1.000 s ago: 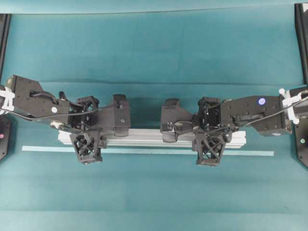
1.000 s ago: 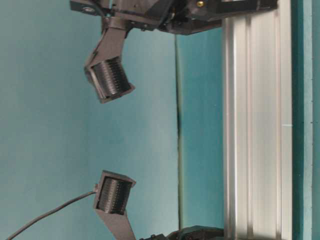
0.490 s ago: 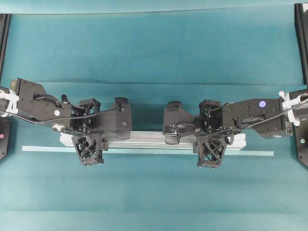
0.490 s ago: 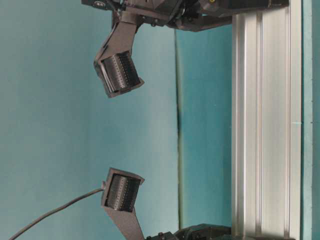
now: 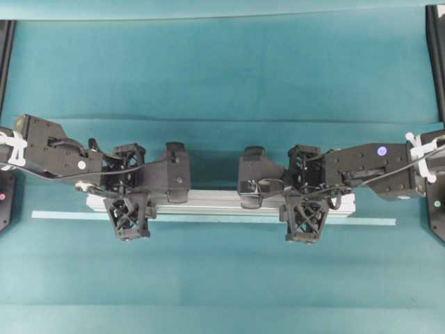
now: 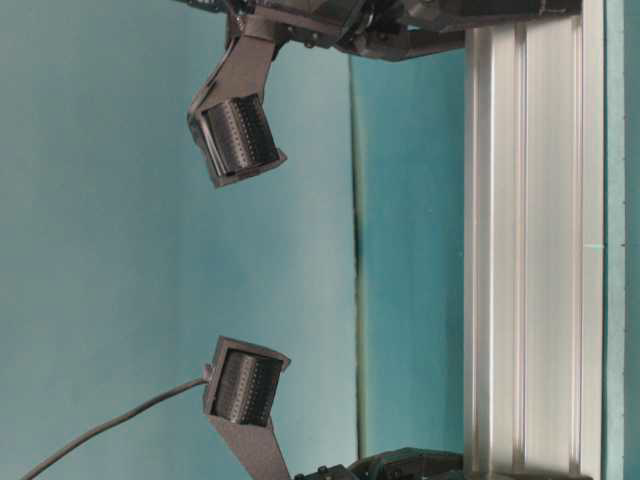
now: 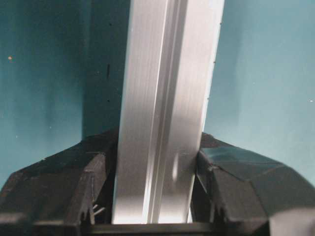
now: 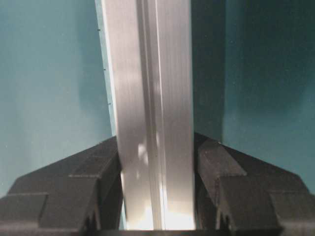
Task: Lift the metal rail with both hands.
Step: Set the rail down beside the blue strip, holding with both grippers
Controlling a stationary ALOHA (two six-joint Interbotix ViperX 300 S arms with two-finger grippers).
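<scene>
Overhead, table-level and two wrist views of a two-arm lift. The long silver grooved aluminium rail [image 5: 215, 202] lies crosswise in the overhead view, just above the thin pale tape strip [image 5: 208, 218] on the teal table cover [image 5: 222, 69]; the black lattice-fingered left gripper [image 5: 128, 191] straddles it near its left end and the black lattice-fingered right gripper [image 5: 304, 193] near its right end. In the left wrist view the rail [image 7: 165, 113] sits between the two fingers [image 7: 59, 191], both pressed against its sides; the right wrist view shows the same, the rail [image 8: 150, 113] clamped between that gripper's fingers [image 8: 69, 191]; both grippers are thus closed on the rail. Progress, as judged: both grasps are made and the rail's shadow falls beside it in the wrist views, though how high it is, or whether it is clear of the cover at all, cannot be told. Against the frame a second ago: in the overhead view both grippers appear slightly smaller and the rail sits marginally lower in the picture; in the table-level view the rail [image 6: 525, 250] stands further right and the two ribbed black housings [image 6: 240, 140] have shifted with it; grip unchanged.
</scene>
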